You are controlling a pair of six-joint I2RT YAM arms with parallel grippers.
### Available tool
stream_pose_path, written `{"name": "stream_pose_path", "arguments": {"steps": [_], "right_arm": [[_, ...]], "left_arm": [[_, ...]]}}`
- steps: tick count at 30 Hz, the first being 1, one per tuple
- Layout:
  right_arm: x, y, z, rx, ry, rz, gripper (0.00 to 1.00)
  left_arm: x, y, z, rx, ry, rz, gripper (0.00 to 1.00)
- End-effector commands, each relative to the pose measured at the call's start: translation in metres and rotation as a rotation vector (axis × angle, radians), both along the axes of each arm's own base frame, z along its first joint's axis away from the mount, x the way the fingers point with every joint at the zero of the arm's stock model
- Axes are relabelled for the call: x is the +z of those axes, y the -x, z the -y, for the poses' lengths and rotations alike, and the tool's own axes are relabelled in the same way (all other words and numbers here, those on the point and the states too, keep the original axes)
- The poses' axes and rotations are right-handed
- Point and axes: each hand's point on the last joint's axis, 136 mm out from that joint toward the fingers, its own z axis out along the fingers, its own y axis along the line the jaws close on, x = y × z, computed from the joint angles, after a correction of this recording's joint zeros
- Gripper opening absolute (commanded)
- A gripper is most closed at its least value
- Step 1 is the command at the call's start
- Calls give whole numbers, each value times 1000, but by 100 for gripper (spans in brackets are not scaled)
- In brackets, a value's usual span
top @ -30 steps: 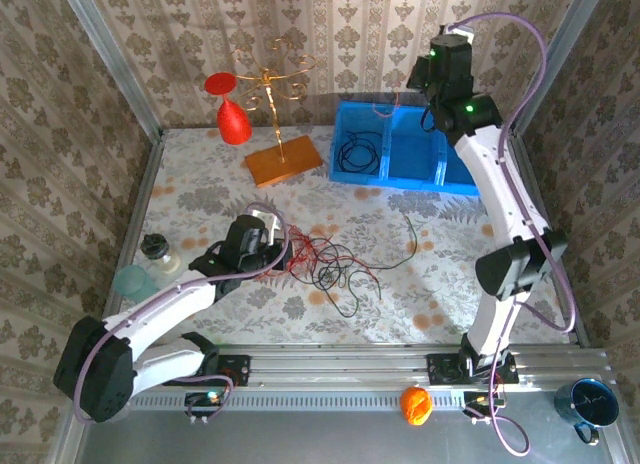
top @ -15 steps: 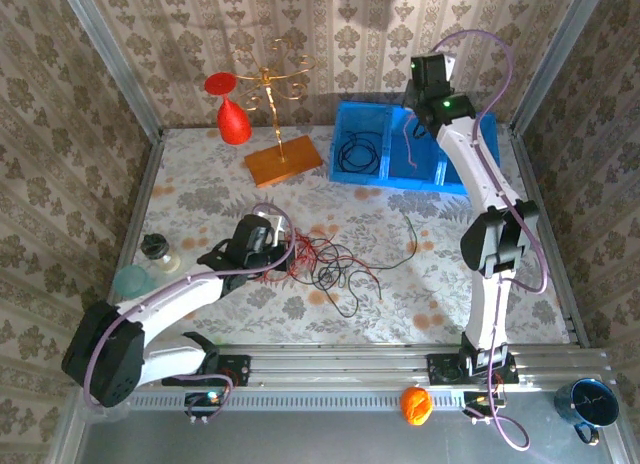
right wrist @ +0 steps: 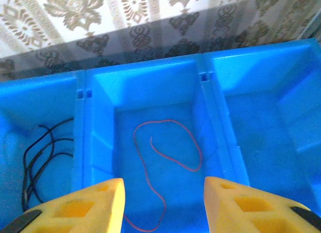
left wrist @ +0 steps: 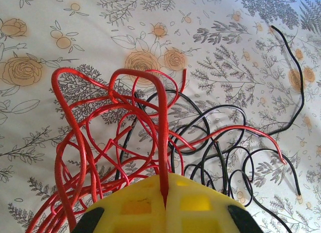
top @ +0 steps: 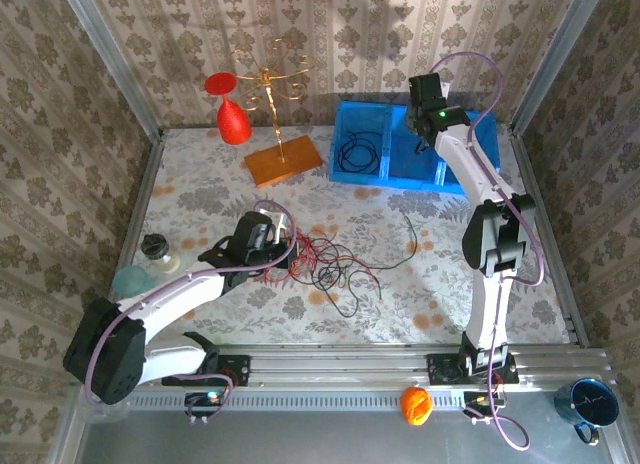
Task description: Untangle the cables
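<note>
Right claw (right wrist: pixel 161 193) has swung over the bin's (right wrist: pixel 200 77) middle compartment and opened; a red cable (right wrist: pixel 165 121) lies loose there, evidently delivered. Left claw (left wrist: pixel 164 188) is clamped shut on a red strand (left wrist: pixel 161 117) of the tangle (top: pixel 330 259) on the counter (left wrist: pixel 75 22). More remains.

Left arm (top: pixel 170 292) stretches low behind its jaws, which are pressed together. Right arm (top: pixel 468 162) reaches far forward, jaws parted.
</note>
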Motion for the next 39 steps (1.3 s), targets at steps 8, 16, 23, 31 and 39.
{"name": "stream_pose_path", "arguments": {"steps": [8,16,23,31,39], "right_arm": [[-81,-5,-79,288,-131,-201,55],[-119,-12,-84,249,-113,-266,44],[-114,2,-85,239,-48,-234,14],[-100,42,-90,175,-48,-173,12],[-92,72,-112,192,-92,-157,36]], "left_arm": [[3,8,1,-21,-2,-12,14],[1,10,-5,-14,-20,-12,15],[2,10,-4,-16,-14,-8,14],[6,13,-4,-3,8,-3,14],[13,26,-4,-30,10,0,14]]}}
